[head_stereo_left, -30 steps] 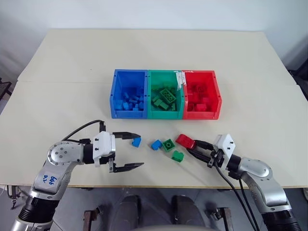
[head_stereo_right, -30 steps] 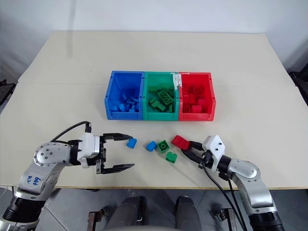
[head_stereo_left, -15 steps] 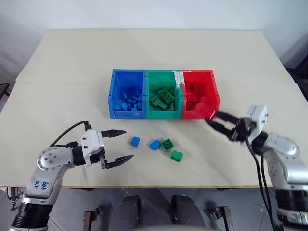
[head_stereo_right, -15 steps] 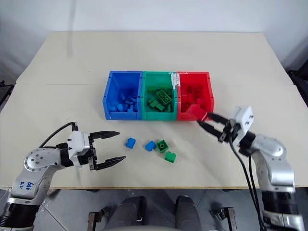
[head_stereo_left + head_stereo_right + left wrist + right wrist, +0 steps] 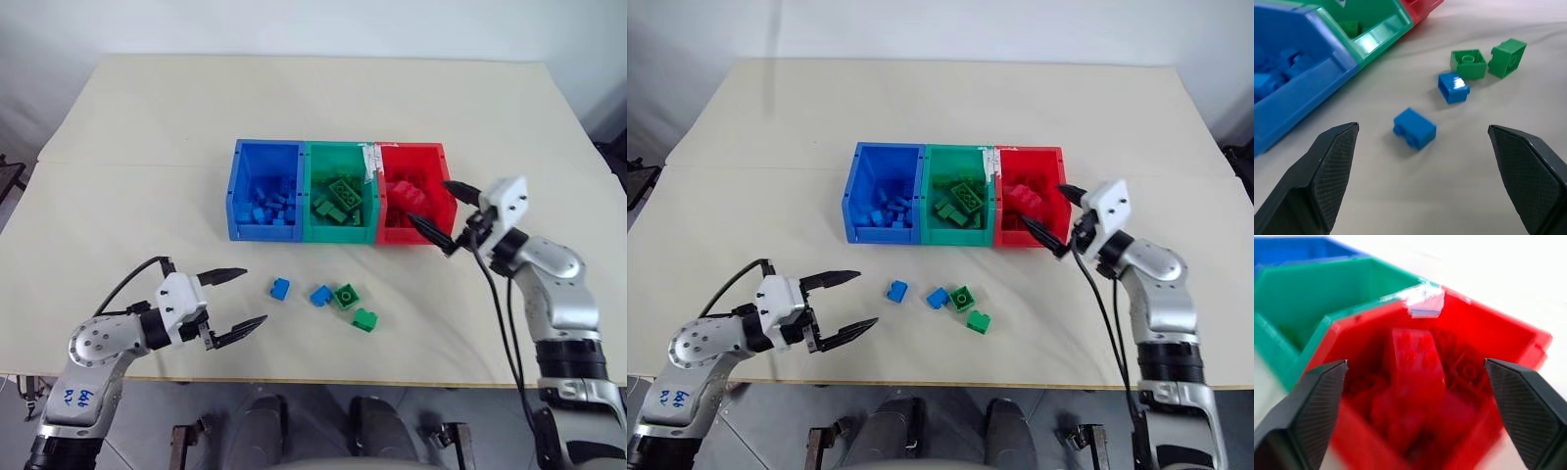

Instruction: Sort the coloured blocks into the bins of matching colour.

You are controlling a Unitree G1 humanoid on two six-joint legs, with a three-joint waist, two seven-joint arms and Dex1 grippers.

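Red block (image 5: 1415, 364) now out of the spread right claw (image 5: 443, 215), tilted inside red bin (image 5: 438, 157).

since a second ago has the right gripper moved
Yes. The right gripper went from near the loose blocks on the table up and away to the red bin, where it now hangs open.

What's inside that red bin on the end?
The red rectangular plastic bin holds a heap of red studded toy bricks, one larger brick lying on top. How many lie beneath it, and the bin's floor, cannot be seen because the heap covers them.
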